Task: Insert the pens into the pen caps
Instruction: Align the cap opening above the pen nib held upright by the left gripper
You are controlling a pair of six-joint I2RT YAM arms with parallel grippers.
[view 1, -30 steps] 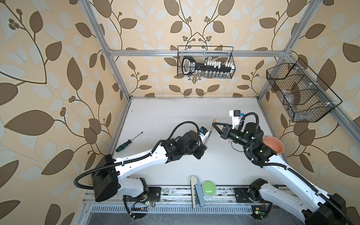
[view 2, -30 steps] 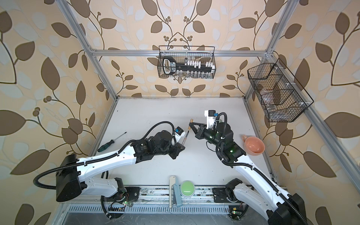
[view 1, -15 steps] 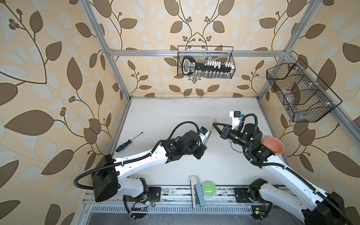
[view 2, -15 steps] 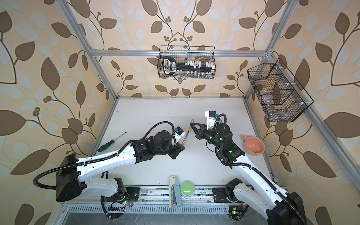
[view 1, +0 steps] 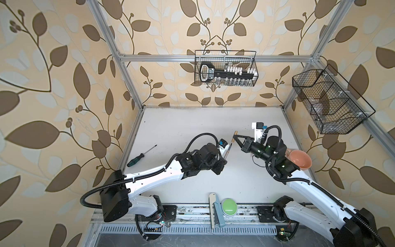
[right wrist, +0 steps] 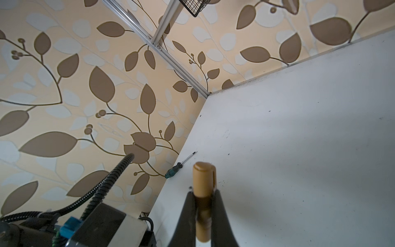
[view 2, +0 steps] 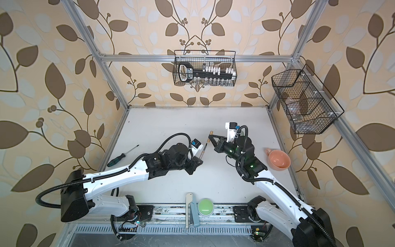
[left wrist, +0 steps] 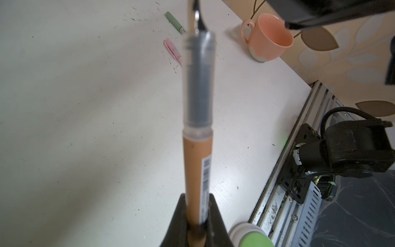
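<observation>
Supervisor: Grips first. What is in each claw?

Operator: My left claw (left wrist: 197,213) is pinched tight on the tail of the brown pen (left wrist: 197,162), which leaves the dark tip sticking out free. My right claw (right wrist: 203,205) is clamped around the middle of the brown cap (right wrist: 204,177). Its rounded closed end points toward my wrist camera, so I judge the mouth faces the pen.

Supervisor: Where are they?

Operator: Both are lifted above the middle of the tabletop (view 1: 192,128), with the tip near the cap but apart. In the air I can line them up without anything dragging.

Supervisor: And the others?

Operator: The green pen (left wrist: 174,20) and pink pen (left wrist: 171,48) lie flat toward the right edge, near the peach cup (left wrist: 267,38). I can't tell whether they are capped.
</observation>
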